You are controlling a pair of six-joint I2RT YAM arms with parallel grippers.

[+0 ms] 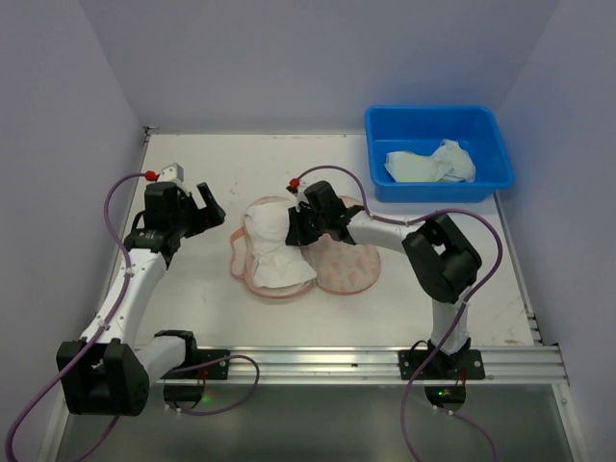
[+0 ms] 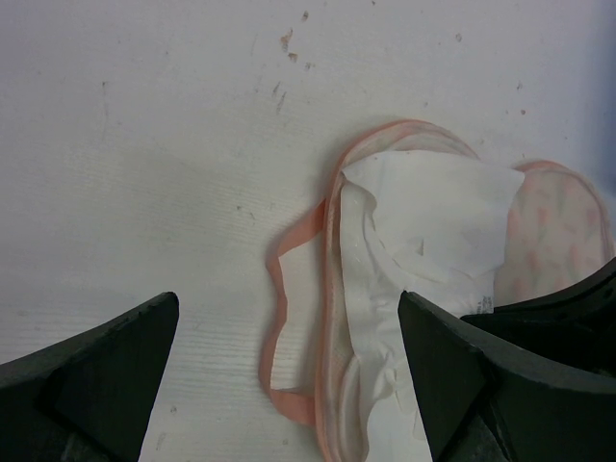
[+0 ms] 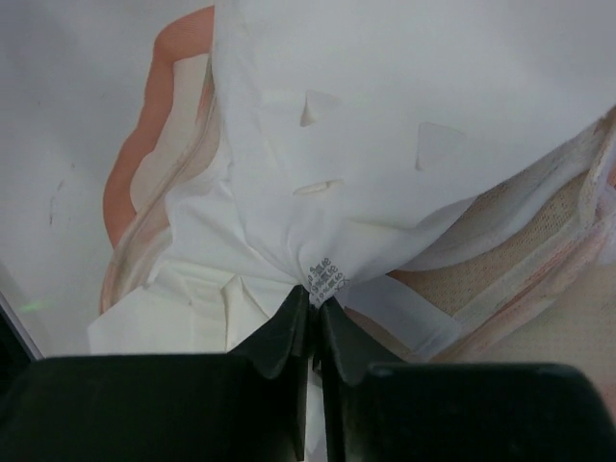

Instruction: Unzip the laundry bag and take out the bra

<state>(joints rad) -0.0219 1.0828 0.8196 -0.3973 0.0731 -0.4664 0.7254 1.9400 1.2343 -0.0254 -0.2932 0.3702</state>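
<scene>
The laundry bag [image 1: 345, 267] lies open in the middle of the table, its pink strap [image 2: 277, 327] looping out to the left. The white bra [image 1: 274, 248] lies on the bag's left half, its cups bunched. My right gripper [image 1: 300, 229] is shut on the bra [image 3: 385, 125], pinching the white fabric by its printed care label [image 3: 325, 274] over the bag's mesh lining [image 3: 500, 269]. My left gripper [image 1: 208, 214] is open and empty, left of the bag [image 2: 563, 226], with the strap and the bra [image 2: 433, 221] between and beyond its fingers [image 2: 96, 375].
A blue plastic tub [image 1: 438, 150] with crumpled pale cloth [image 1: 430, 164] stands at the back right. White walls close in the table on three sides. The metal rail [image 1: 385, 364] with the arm bases runs along the near edge.
</scene>
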